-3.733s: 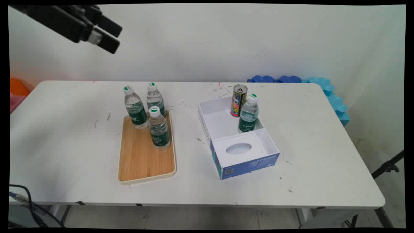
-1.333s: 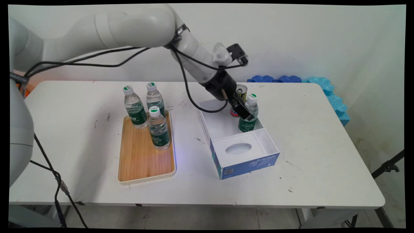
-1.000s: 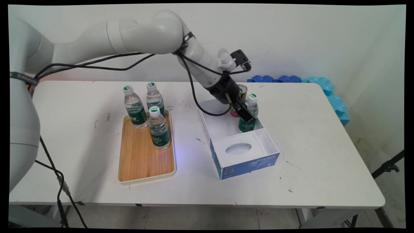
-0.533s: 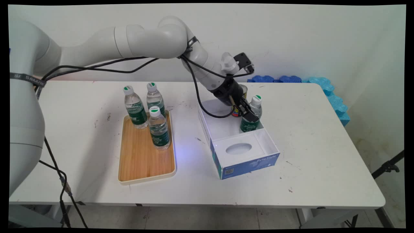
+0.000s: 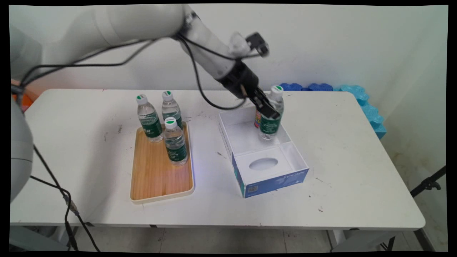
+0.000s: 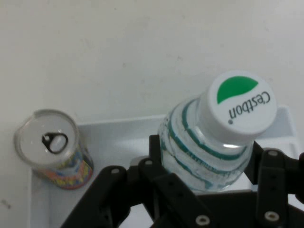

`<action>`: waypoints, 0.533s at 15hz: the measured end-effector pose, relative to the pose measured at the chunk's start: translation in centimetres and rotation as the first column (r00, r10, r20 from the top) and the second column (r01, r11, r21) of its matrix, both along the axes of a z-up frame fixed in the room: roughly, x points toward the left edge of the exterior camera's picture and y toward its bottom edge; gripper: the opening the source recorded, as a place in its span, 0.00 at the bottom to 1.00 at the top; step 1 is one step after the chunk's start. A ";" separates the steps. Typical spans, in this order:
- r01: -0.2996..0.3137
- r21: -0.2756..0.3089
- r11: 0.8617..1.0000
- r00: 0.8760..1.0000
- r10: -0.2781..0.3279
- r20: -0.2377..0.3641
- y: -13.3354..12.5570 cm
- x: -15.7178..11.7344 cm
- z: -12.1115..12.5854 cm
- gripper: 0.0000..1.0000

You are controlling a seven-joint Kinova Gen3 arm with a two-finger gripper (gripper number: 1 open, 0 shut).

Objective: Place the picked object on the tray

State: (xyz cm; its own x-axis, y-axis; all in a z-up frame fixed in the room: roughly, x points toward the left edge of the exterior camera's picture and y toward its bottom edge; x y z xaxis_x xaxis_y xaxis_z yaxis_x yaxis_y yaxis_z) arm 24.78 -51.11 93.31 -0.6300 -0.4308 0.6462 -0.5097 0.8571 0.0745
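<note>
Gripper (image 5: 268, 110) fingers are pinching a clear water bottle (image 5: 271, 114), green-labelled and white-capped, hanging above the white box (image 5: 228, 139); it is partly hiding the can (image 6: 54, 149) behind it in the box.

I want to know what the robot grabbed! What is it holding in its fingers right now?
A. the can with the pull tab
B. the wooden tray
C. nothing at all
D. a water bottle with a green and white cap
D: the gripper is shut on the water bottle, lifted off the floor of the white box, while the can stands apart inside it.
</note>
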 end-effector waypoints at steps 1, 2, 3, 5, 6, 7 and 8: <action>0.008 0.003 1.000 1.000 -0.008 -0.003 0.9 1.0 1.7 0.00; 0.018 0.007 1.000 1.000 -0.017 -0.006 1.8 2.0 3.3 0.00; 0.025 0.010 1.000 1.000 -0.025 -0.010 2.6 2.9 4.7 0.00; 0.045 0.017 0.999 0.999 -0.045 -0.016 4.3 5.1 7.3 0.00; 0.058 0.020 0.998 0.998 -0.057 -0.020 5.2 6.4 8.5 0.00; 0.071 0.025 0.997 0.997 -0.070 -0.023 6.2 7.8 9.6 0.00; 0.082 0.028 0.996 0.996 -0.081 -0.025 7.0 9.0 10.4 0.00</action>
